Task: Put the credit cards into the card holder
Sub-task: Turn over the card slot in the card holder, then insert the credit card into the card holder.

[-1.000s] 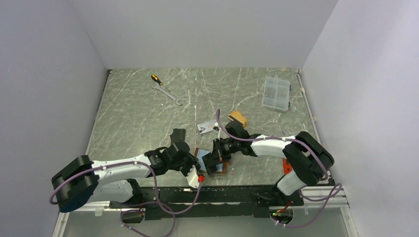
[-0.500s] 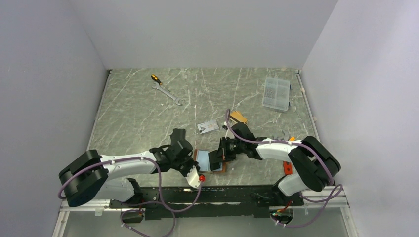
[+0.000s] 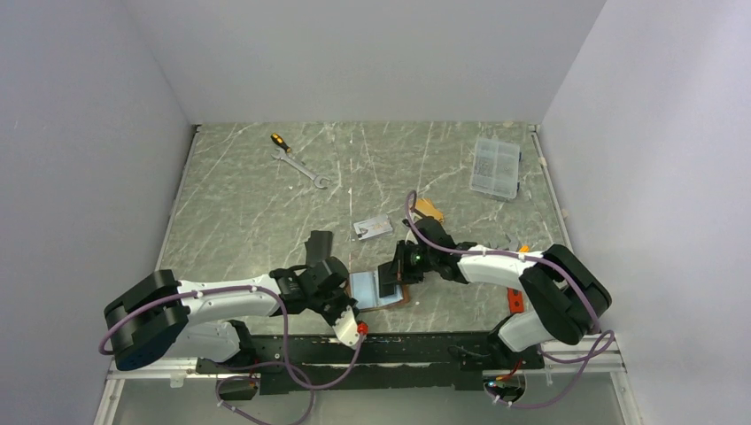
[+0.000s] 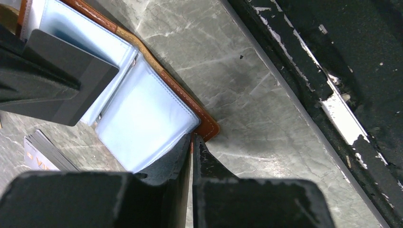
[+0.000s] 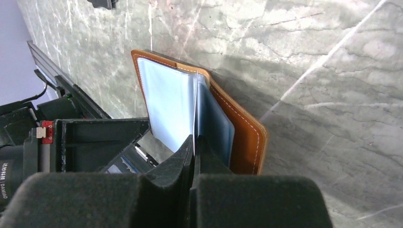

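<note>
card holder [image 3: 365,289] lies open, pinched by left hand

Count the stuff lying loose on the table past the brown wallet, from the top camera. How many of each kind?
Credit cards: 2 (silver-grey card, gold-orange card)
Tools: 2 (screwdriver, wrench)
Clear organiser box: 1
Black pouch: 1
Total: 6
Orange speck near the right edge: too small to tell.

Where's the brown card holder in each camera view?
Top external: card holder low centre, lying open.
Left wrist: card holder upper left, brown corner reaching mid-frame.
Right wrist: card holder centre, opened up.
Shared landmark: its pale clear sleeves framed by the brown stitched rim.
</note>
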`<state>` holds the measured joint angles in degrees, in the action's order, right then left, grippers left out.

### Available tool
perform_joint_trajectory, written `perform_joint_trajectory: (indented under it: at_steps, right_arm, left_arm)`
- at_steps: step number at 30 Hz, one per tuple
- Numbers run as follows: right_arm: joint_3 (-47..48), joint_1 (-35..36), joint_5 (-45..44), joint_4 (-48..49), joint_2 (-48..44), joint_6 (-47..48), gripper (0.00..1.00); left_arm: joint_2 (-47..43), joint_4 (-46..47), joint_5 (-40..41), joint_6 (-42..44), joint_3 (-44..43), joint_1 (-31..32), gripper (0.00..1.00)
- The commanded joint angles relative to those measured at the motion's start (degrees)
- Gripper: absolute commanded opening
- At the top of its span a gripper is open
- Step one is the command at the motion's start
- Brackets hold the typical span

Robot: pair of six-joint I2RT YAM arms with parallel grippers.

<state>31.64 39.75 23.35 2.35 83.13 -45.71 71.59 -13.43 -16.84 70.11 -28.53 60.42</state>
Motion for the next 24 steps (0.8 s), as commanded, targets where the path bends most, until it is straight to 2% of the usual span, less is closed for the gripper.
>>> perform_joint_trajectory:
  at_steps: [1,15,24]
  right_arm:
    - [2.46,1.84,-2.74,0.41,-0.52,-1.19,0.00]
    - [-0.32,2.44,0.69,8.36,3.77,-4.19,0.00]
    - [-3.18,2.80,1.28,7.62,4.46,-4.82,0.00]
  left_arm:
    - [-1.05,0.68,-0.77,-0.78,-0.07,0.31,0.11]
    - [-1.94,1.65,0.49,0.00,1.09,0.31,0.03]
    - [-2.42,2.06,0.94,0.07,1.51,0.31,0.00]
